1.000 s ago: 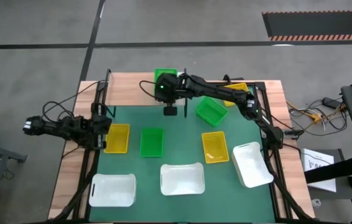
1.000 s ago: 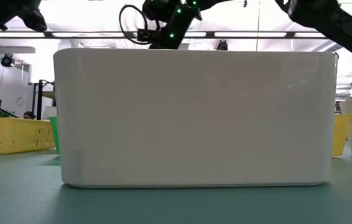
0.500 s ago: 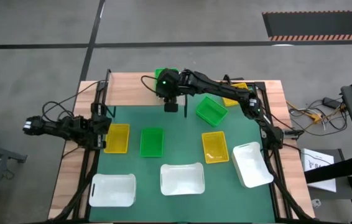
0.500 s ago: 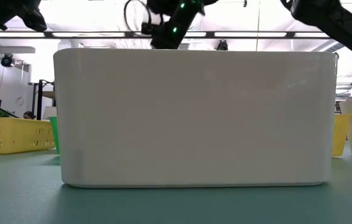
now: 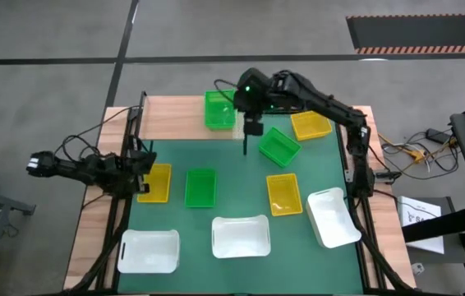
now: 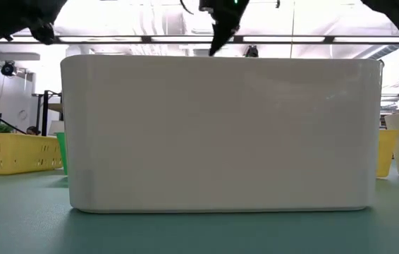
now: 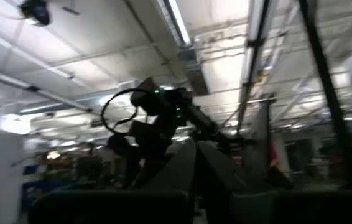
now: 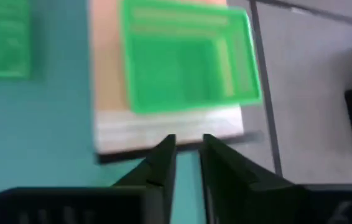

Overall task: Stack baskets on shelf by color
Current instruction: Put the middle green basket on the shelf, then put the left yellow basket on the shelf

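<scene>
Over shelf (image 5: 179, 117) edge: right tool (image 5: 244, 152) down, beside green basket (image 5: 219, 110).

The wooden shelf (image 5: 179, 119) carries a green basket (image 5: 219, 110).

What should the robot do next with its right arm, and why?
Probably swing the empty right gripper over to the tilted green basket close beside it and grab that. One green basket already sits on the shelf, so its match likely goes on top.
</scene>
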{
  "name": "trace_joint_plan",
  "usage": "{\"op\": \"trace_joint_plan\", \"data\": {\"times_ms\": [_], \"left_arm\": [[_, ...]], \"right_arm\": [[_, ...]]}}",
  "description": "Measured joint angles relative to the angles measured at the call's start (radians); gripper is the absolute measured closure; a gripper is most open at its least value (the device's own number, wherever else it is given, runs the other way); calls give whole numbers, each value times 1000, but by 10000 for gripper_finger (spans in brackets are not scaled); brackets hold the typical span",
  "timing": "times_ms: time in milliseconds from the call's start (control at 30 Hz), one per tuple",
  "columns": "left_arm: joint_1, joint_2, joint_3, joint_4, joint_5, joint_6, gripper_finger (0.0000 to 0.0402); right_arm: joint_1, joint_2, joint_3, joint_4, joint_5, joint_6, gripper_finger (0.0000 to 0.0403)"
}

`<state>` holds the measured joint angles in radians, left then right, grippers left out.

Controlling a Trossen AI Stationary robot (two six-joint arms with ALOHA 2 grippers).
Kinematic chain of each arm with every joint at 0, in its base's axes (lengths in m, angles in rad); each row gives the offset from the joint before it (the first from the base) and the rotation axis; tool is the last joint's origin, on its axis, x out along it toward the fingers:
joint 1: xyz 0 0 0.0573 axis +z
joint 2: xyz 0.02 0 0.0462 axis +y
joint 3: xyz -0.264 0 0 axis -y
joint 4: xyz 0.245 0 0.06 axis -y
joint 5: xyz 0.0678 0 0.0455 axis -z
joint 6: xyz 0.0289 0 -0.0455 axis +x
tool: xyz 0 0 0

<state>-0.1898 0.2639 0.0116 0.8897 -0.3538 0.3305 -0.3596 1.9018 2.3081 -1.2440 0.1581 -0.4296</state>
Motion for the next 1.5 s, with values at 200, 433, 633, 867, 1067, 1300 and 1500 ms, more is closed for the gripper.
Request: {"op": "trace_joint_plan", "data": {"times_ms": [200, 433, 633, 867, 1067, 1300, 1500], "left_arm": [[0, 6, 0, 49, -136, 30, 402], [0, 11, 0, 51, -142, 44, 402], [0, 9, 0, 53, -142, 43, 402], [0, 11, 0, 53, -142, 42, 402], [0, 11, 0, 52, -142, 42, 402], [0, 14, -1, 53, -142, 27, 402], [0, 21, 20, 91, -89, -11, 402]], "right_arm": [[-107, 12, -128, 120, -46, 16, 391], [-157, 39, -260, 246, -112, 28, 392], [-152, 39, -291, 319, -182, 26, 392], [-149, 38, -291, 370, -210, 27, 392], [-147, 38, -291, 391, -256, 36, 392], [-147, 22, -290, 376, -263, 19, 392], [-111, -121, -350, 300, -268, 51, 392]]}}
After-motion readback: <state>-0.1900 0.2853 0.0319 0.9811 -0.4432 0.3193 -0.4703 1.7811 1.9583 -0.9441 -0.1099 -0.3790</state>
